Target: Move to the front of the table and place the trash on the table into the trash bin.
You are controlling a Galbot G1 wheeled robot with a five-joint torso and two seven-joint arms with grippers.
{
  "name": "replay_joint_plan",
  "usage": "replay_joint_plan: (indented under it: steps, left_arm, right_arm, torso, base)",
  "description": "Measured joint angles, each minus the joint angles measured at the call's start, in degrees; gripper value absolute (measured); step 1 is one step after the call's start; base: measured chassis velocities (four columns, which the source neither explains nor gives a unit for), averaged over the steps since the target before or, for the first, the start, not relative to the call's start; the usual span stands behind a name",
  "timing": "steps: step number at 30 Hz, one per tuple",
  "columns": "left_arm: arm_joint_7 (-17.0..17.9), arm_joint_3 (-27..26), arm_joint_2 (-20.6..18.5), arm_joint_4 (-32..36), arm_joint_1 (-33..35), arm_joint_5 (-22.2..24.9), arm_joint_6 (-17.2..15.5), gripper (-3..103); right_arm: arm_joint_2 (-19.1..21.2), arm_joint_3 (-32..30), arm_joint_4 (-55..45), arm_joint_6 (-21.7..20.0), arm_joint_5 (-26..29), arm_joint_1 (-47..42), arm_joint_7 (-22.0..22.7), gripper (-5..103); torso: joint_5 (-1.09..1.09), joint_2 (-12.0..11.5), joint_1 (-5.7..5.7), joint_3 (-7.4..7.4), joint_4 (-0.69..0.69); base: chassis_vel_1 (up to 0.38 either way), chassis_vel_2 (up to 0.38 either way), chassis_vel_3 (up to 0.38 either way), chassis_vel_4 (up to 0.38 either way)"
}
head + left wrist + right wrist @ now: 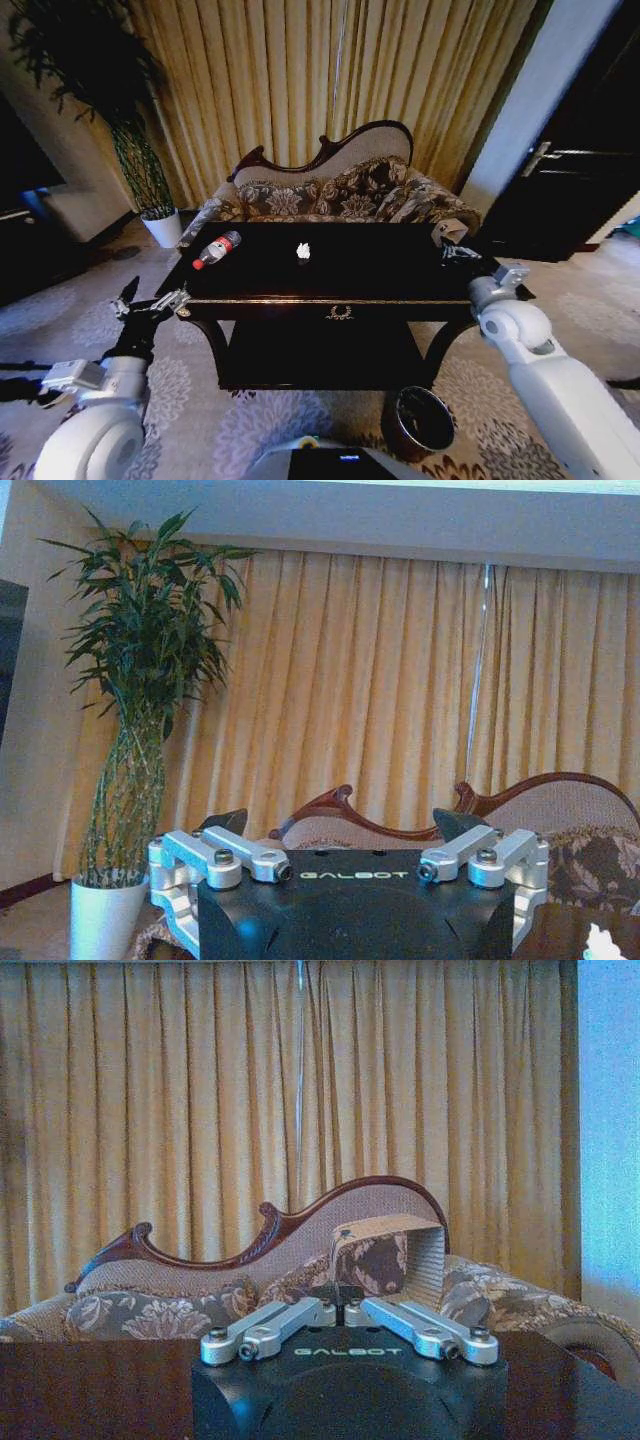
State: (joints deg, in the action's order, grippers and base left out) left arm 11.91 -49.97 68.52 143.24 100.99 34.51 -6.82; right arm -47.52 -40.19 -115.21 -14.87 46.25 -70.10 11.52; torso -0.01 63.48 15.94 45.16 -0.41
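Observation:
The dark glossy table (400, 270) stands right in front of me. On its left part lies a clear plastic bottle (216, 249) with a red cap. A white crumpled scrap (303, 251) sits near the middle and also shows as the scrap (601, 943). My right gripper (453, 243) is over the table's right end, shut on a small pale packet (450, 230); the wrist view shows the gripper (343, 1303) pinching the packet (425, 1255). My left gripper (152, 298) hovers open and holding nothing by the table's front left corner, also seen as the gripper (340, 825). The reddish-brown trash bin (418, 420) stands on the carpet below the table's front right.
An ornate patterned sofa (330, 190) sits directly behind the table against tan curtains (330, 70). A tall plant in a white pot (163, 226) stands at the back left. A dark door (580, 170) is at the right. The table has a lower shelf (320, 350).

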Motion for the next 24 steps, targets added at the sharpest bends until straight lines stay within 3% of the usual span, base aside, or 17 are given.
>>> replay_joint_plan:
  steps: [15,24]
  left_arm:
    - [0.0,0.3,-0.49,-0.82,-0.84,0.04,-0.02,100]
    - [0.0,0.95,-0.66,-1.07,-1.23,-0.07,-0.11,100]
  right_arm:
    - [-1.13,0.59,-0.64,-0.99,-1.33,-0.26,0.16,0]
    - [-1.6,0.67,0.05,-0.52,-1.49,-0.27,0.16,0]
  torso:
    - [0.01,0.0,0.01,0.01,0.0]
    - [0.01,0.0,0.01,0.01,0.0]
  base:
    - [0.003,-0.002,-0.003,0.003]
    - [0.123,-0.127,-0.119,0.119]
